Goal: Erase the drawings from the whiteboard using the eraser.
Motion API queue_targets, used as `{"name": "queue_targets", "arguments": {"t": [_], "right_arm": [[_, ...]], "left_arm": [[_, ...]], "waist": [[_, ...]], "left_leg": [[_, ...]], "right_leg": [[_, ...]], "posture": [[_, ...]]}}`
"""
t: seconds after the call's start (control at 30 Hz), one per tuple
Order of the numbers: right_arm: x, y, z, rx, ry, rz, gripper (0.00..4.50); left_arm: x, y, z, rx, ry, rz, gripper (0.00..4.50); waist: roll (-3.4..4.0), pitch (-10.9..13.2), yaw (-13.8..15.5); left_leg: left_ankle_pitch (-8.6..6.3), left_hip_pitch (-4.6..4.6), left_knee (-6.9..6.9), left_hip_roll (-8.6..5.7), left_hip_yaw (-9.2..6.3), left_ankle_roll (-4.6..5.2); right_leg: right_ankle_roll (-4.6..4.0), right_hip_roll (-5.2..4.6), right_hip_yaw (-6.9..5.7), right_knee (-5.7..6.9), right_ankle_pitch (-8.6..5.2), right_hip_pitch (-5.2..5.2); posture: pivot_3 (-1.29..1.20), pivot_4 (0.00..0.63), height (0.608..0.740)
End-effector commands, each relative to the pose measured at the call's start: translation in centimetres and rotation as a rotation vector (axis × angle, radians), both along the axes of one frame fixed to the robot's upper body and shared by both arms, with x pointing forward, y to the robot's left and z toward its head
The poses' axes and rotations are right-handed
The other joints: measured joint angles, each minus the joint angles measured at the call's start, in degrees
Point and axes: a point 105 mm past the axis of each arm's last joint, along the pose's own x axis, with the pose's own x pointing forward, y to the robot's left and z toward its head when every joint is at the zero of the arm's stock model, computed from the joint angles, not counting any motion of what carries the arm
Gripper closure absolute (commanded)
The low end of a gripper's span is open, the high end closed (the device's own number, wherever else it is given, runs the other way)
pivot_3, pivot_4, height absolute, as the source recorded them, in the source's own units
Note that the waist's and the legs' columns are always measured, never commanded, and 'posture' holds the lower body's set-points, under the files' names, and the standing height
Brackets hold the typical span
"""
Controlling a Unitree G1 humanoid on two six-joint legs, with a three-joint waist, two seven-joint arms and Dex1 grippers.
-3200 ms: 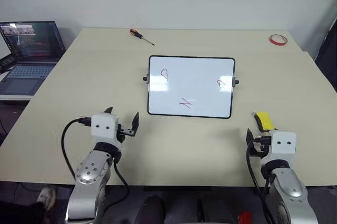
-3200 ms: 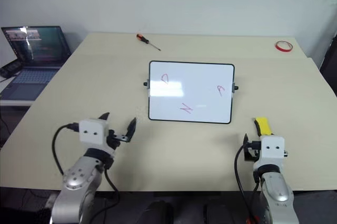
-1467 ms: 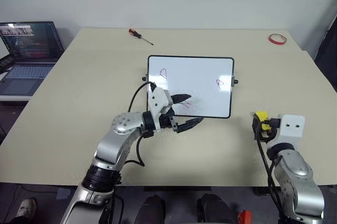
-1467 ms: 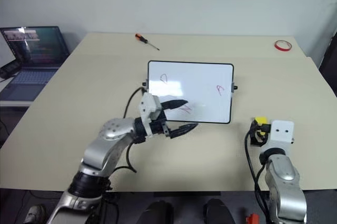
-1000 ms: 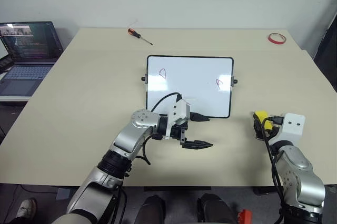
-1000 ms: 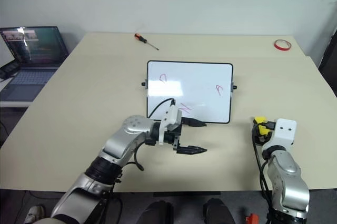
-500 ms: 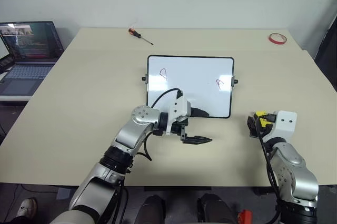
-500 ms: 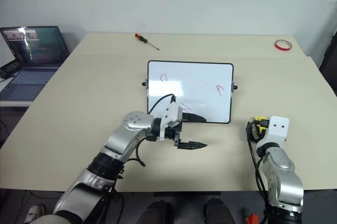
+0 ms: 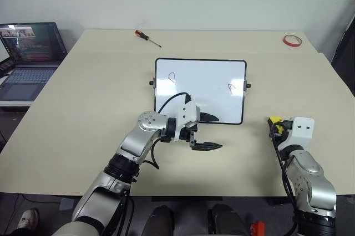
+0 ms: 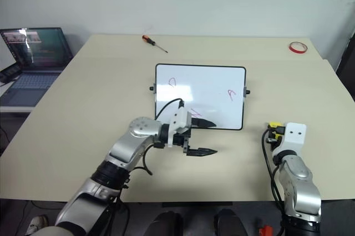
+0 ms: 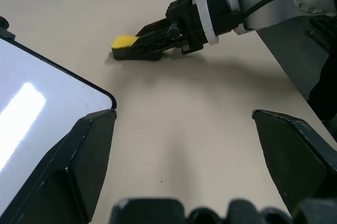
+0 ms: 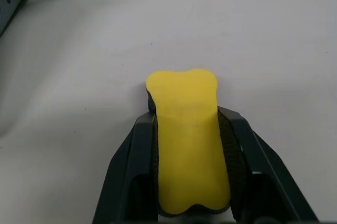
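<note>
The whiteboard (image 9: pixel 206 81) stands in the middle of the table. Red drawings show on it: a D-like mark (image 9: pixel 172 78) at its left and a P-like mark (image 9: pixel 232 87) at its right. A third, near the lower edge, is largely covered by my left wrist. My left gripper (image 9: pixel 214 132) is open and points right, one finger in front of the board's lower edge and the other over bare table. At the front right, my right gripper (image 9: pixel 275 127) is shut on the yellow eraser (image 12: pixel 187 129), which rests on the table and is pinched along both long sides.
A red-handled screwdriver (image 9: pixel 147 37) lies at the far side of the table, and a red tape ring (image 9: pixel 293 40) sits at the far right corner. An open laptop (image 9: pixel 29 53) stands on a side surface to the left.
My right gripper's fingers have shut on the eraser, which they stood open around before. The left arm, which earlier swung in from the front left, has kept still over the last second.
</note>
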Motion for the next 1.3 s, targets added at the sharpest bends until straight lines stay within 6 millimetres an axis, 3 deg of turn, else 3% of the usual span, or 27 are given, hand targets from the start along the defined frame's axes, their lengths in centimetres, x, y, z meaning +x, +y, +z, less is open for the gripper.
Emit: {"name": "queue_targets", "arguments": {"t": [0.03, 0.33, 0.53, 0.73, 0.9, 1.13, 1.3], "right_arm": [[0.1, -0.1, 1.2, -0.022, -0.051, 0.0, 3.31], [0.0, 0.4, 2.5, -0.047, -0.1, 0.007, 3.31], [0.1, 1.7, 3.9, -0.088, -0.174, 0.035, 3.31], [0.8, 3.0, 5.4, -0.118, -0.244, 0.066, 3.31], [3.0, 5.4, 7.7, -0.121, -0.334, 0.132, 3.31], [6.8, 9.5, 10.5, -0.09, -0.428, 0.24, 3.31], [8.3, 11.0, 11.3, -0.08, -0.456, 0.281, 3.31]], "left_arm": [[0.0, -0.2, 1.1, -0.031, -0.05, -0.005, 0.0], [0.2, -0.1, 1.8, -0.061, -0.086, 0.041, 0.0], [3.0, 0.9, 3.3, -0.149, -0.255, 0.308, 0.0], [4.6, 2.3, 2.7, -0.141, -0.312, 0.5, 0.0], [5.4, 3.0, 1.6, -0.126, -0.322, 0.592, 0.0], [6.0, 2.5, 2.2, -0.141, -0.337, 0.59, 0.0], [6.2, 2.5, 2.5, -0.146, -0.345, 0.589, 0.0]], "waist": [[0.0, 0.0, 0.0], [0.0, 0.0, 0.0], [0.0, 0.0, 0.1], [0.0, 0.0, 0.1], [0.0, 0.0, 0.0], [-0.01, 0.0, 0.1], [0.0, 0.0, 0.1]], "left_leg": [[0.0, 0.0, 0.0, 0.0, 0.0, 0.0], [0.0, 0.0, 0.0, 0.0, 0.0, 0.0], [0.0, 0.0, 0.01, 0.0, 0.0, 0.0], [0.0, 0.0, 0.01, 0.0, 0.01, 0.0], [0.01, 0.0, 0.04, -0.01, 0.03, -0.01], [0.01, -0.01, 0.06, -0.02, 0.04, -0.01], [0.01, -0.04, 0.04, 0.0, 0.03, -0.01]], "right_leg": [[0.0, 0.0, 0.0, 0.0, 0.0, 0.0], [0.0, 0.0, 0.0, 0.0, 0.0, 0.0], [0.0, -0.01, 0.02, 0.02, 0.0, -0.02], [0.0, -0.02, 0.02, 0.03, 0.0, -0.03], [0.0, -0.02, 0.05, 0.16, 0.0, -0.1], [0.0, -0.02, 0.03, 0.21, 0.0, -0.12], [0.0, -0.03, 0.01, 0.2, 0.0, -0.17]], "posture": [[0.0, 0.15, 0.74], [0.0, 0.15, 0.74], [0.0, 0.15, 0.74], [0.0, 0.15, 0.74], [0.0, 0.15, 0.74], [0.0, 0.15, 0.74], [0.0, 0.15, 0.74]]}}
